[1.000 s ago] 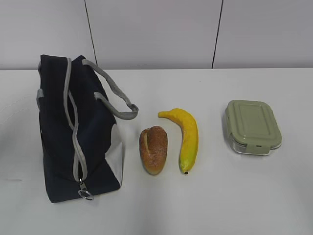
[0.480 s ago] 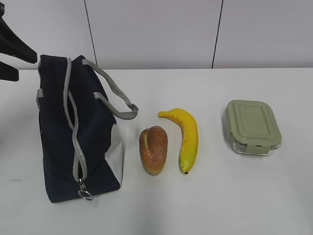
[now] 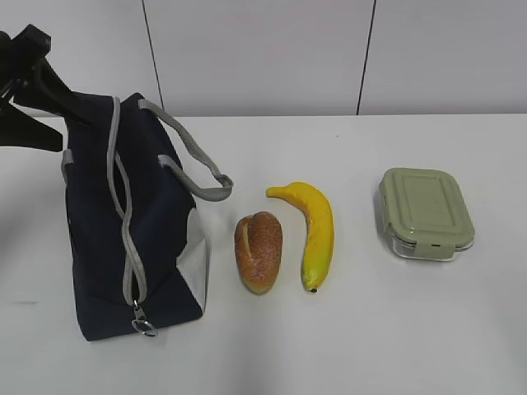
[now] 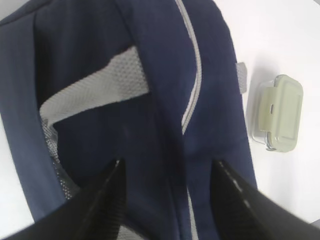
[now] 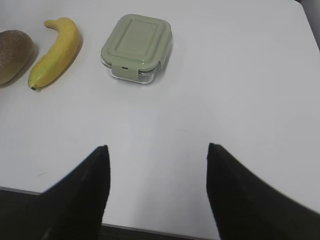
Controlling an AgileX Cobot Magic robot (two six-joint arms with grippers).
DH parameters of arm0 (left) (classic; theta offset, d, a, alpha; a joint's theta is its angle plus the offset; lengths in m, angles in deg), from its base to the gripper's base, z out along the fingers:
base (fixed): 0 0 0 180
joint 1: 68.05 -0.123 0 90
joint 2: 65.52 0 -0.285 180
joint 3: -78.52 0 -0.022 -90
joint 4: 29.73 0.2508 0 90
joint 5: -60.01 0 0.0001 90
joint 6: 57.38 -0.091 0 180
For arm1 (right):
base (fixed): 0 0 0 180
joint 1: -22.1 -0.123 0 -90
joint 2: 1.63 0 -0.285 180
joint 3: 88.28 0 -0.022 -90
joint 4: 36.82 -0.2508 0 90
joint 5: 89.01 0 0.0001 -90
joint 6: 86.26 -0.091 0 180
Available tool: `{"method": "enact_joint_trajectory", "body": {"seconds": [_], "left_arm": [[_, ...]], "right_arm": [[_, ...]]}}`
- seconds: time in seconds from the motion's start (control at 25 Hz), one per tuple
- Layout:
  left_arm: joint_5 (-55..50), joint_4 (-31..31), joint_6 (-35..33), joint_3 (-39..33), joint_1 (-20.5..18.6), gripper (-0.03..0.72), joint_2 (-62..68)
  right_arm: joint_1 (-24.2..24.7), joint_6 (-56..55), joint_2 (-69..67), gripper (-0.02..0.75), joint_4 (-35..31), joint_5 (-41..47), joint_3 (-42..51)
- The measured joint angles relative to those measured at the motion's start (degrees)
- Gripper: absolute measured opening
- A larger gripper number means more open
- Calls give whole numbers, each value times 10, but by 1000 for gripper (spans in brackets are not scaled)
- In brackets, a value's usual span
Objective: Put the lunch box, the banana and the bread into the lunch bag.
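The navy lunch bag [image 3: 156, 239] stands at the left, its grey zipper line running to a metal ring pull [image 3: 144, 327] at the near end. The bread [image 3: 258, 251], the banana [image 3: 315, 230] and the green-lidded lunch box [image 3: 426, 212] lie in a row to its right. My left gripper [image 3: 74, 136] is open at the bag's far top end. In the left wrist view it [image 4: 167, 162] hangs just above the bag's fabric [image 4: 150, 75], holding nothing. My right gripper [image 5: 157, 147] is open and empty over bare table, near the front edge; the lunch box [image 5: 137, 47], banana [image 5: 55, 50] and bread [image 5: 15, 55] lie ahead of it.
The bag's grey strap handles [image 3: 198, 169] droop to the right toward the bread. The white table [image 3: 370, 329] ends at a pale wall behind. The table's front edge [image 5: 150, 230] shows below the right gripper.
My left gripper has come into the exterior view from the upper left and moved right and down to the bag's far end. The objects have not moved.
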Motion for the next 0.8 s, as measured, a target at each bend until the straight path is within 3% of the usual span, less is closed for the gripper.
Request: {"method": "enact_joint_trajectory", "body": {"seconds": [0.4,0.64,0.8], "left_arm": [[20,0,-1,1,0,335,21],[29,-1,-1,1,0,149,21],[29,-1,-3,1,0,84,21]], "right_arm": [[0,0,0,476,0,0,0],[0,0,0,476,0,0,0],[0,0,0,476,0,0,0]]}}
